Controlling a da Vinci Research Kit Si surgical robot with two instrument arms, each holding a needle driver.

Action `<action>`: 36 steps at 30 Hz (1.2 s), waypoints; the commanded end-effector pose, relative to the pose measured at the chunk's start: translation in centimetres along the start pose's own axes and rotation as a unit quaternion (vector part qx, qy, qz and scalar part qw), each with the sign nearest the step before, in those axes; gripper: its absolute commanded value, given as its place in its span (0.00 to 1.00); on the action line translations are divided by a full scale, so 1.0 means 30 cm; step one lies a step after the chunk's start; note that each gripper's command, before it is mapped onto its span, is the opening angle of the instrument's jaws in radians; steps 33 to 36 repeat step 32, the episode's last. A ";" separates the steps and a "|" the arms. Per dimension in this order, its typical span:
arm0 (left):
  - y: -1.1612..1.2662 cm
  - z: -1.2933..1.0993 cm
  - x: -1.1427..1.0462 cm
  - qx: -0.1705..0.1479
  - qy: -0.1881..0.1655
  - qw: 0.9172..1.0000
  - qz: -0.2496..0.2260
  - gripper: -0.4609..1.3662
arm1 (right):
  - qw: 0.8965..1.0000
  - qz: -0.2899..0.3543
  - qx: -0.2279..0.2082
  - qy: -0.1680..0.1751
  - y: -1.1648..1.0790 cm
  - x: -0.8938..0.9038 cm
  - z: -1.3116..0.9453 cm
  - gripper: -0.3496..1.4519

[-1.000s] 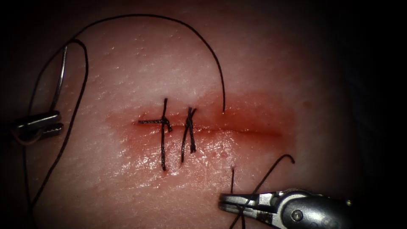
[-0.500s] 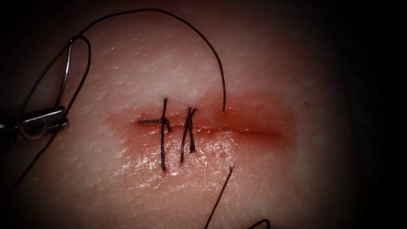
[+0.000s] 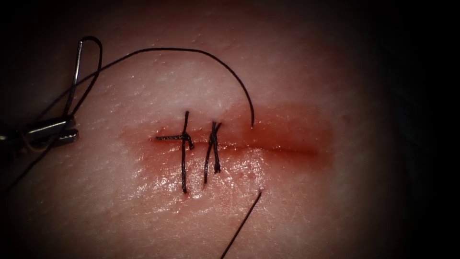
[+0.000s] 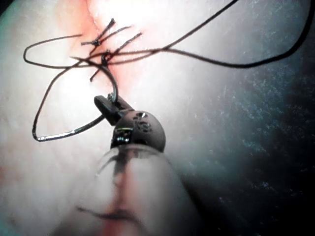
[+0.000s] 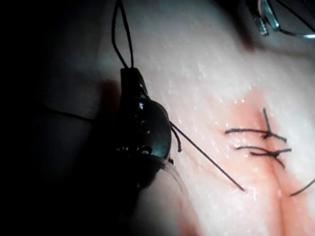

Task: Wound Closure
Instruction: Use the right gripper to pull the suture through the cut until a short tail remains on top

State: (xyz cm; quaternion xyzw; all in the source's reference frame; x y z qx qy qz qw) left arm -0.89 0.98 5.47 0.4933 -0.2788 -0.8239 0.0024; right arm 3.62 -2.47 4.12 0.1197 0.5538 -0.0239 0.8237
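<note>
My left tool sits far to the left of the cut, jaws shut on the curved needle near its middle. The needle stands free above the tissue, not in it. Thread arcs from the needle into the tissue just above the cut, right of two tied stitches. It comes out below the cut and runs taut down to the frame's edge. In the left wrist view the jaws clamp the needle. My right tool is shut on the thread.
Red fluid wets the tissue around the cut. The second stitch lies close to the new thread's entry point. A slack thread loop hangs by the needle at the far left. The left tool's jaws appear in the right wrist view.
The right tool has drawn back out of the endoscope view with the thread, pulling the lower strand straight. The big arc of thread has dropped lower and shrunk. The left tool shifted slightly.
</note>
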 end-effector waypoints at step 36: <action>0.0022 -0.0004 -0.0001 -0.002 0.001 1.000 0.002 0.06 | 0.999 -0.019 0.045 0.006 -0.0119 0.0089 0.0125 0.00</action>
